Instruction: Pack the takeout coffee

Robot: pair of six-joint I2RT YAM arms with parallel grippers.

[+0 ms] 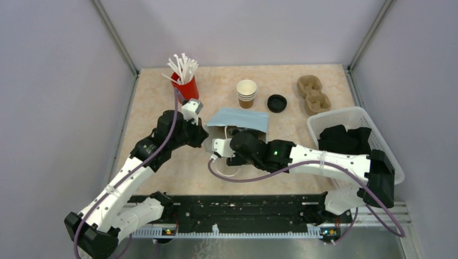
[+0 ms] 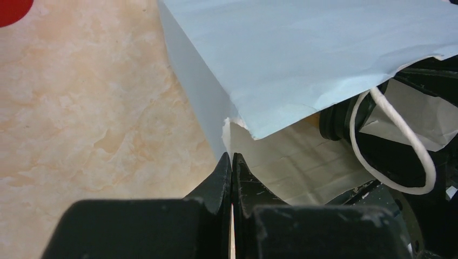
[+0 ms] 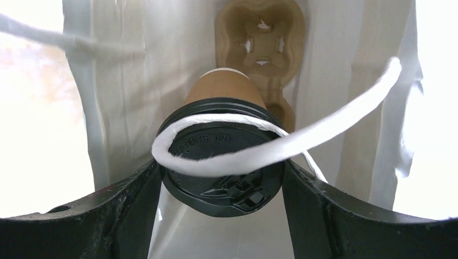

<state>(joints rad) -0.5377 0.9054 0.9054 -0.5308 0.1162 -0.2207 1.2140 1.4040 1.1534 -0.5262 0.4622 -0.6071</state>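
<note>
Brown-paper takeout coffee [image 3: 216,141], black-lidded, sits inside the paper bag [image 1: 240,118], grasped by the right gripper [image 3: 221,189]. Cord handle [image 3: 324,127] crosses the lid; pulp carrier [image 3: 283,32] lies beyond. Left gripper [image 2: 231,162] is clenched at the bag's edge. Marbled table [image 1: 154,97].

Probably a robotics lab cell: plain grey panel walls [image 1: 243,27] enclosing a marble-patterned table [image 1: 221,81].

A small brown paper cup [image 3: 219,139] with a round black plastic lid lies on its side inside a light-blue paper bag [image 3: 124,81], clamped between the right gripper's [image 3: 221,171] fingers, a white cord handle [image 3: 302,141] draped across its lid
</note>
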